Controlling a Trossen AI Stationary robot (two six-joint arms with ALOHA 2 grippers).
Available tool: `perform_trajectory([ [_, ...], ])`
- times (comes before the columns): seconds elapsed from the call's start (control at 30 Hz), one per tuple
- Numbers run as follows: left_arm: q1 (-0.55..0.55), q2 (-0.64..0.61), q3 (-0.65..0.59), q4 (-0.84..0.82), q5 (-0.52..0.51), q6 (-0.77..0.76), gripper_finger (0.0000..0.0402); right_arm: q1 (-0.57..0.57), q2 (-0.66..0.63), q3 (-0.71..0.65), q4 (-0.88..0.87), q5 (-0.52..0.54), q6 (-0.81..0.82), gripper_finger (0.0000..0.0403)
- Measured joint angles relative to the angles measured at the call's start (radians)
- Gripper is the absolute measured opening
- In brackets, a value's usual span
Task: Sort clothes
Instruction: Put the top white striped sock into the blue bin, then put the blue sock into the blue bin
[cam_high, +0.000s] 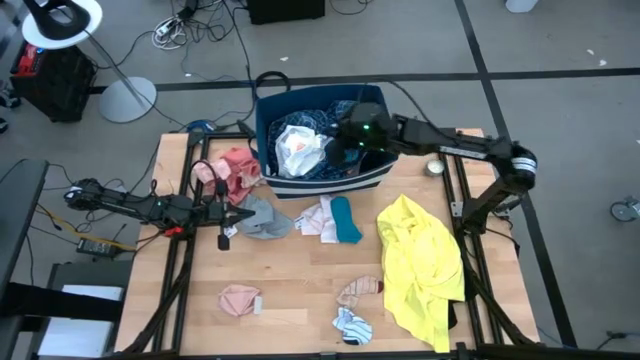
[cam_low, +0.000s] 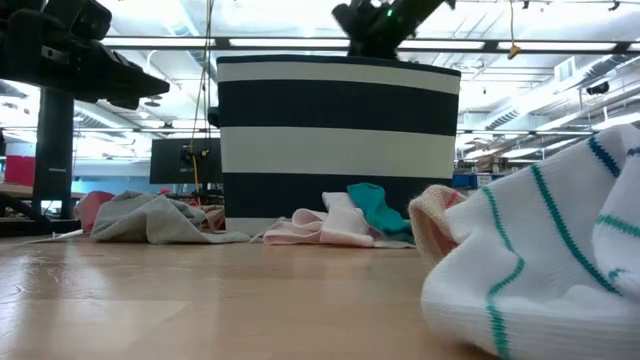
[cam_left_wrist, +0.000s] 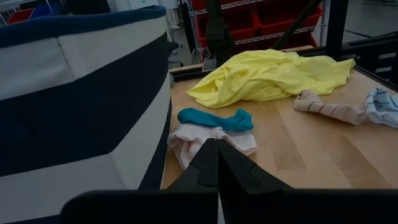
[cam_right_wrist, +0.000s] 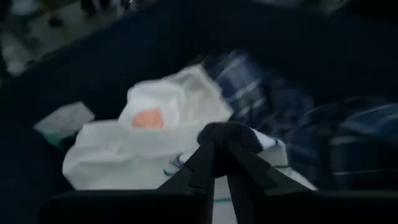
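A navy bin with white stripes stands at the table's far middle. In it lie a white garment and a blue plaid shirt. My right gripper hangs over the bin's opening, its fingers close together on a small dark lump of cloth. A yellow shirt lies spread on the table's right. A teal sock lies on a pale pink piece before the bin. My left gripper is shut and holds nothing, well above the table's left beside a grey cloth. My right gripper pinches the small dark lump of cloth at its fingertips, coming slantwise from above and from the table's right. The lump sits clear above the white garment in the bin. Which part of the piece it has is hidden in the dark.
A pink garment lies left of the bin. Near the front edge lie a pink piece, a tan striped sock and a white sock with teal stripes. A roll of tape sits at the far right.
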Motion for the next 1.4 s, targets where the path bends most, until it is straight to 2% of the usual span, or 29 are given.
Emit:
perform_trajectory([
  [0.2, 0.0, 0.0, 0.0, -0.006, 0.0, -0.002, 0.0001, -0.038, 0.039, 0.0, 0.002, -0.16, 0.033, 0.0085],
  [0.53, 0.0, 0.0, 0.0, -0.009, 0.0, 0.0, 0.0001, -0.047, -0.114, 0.0, -0.021, -0.167, -0.003, 0.0158],
  [0.7, 0.0, 0.0, 0.0, -0.009, 0.0, 0.0, 0.0001, -0.019, -0.214, 0.0, -0.115, -0.163, 0.028, 0.0167],
  [0.83, 0.0, 0.0, 0.0, -0.008, 0.0, -0.001, 0.0001, 0.051, -0.266, 0.0, -0.232, -0.157, 0.046, 0.0163],
  [1.2, 0.0, 0.0, 0.0, 0.002, 0.0, -0.036, 0.0001, 0.377, -0.318, -0.003, -0.472, 0.114, 0.175, 0.0154],
  [1.4, 0.0, 0.0, 0.0, 0.021, 0.0, -0.036, 0.0001, 0.552, -0.306, -0.137, -0.459, 0.281, 0.295, 0.0153],
])
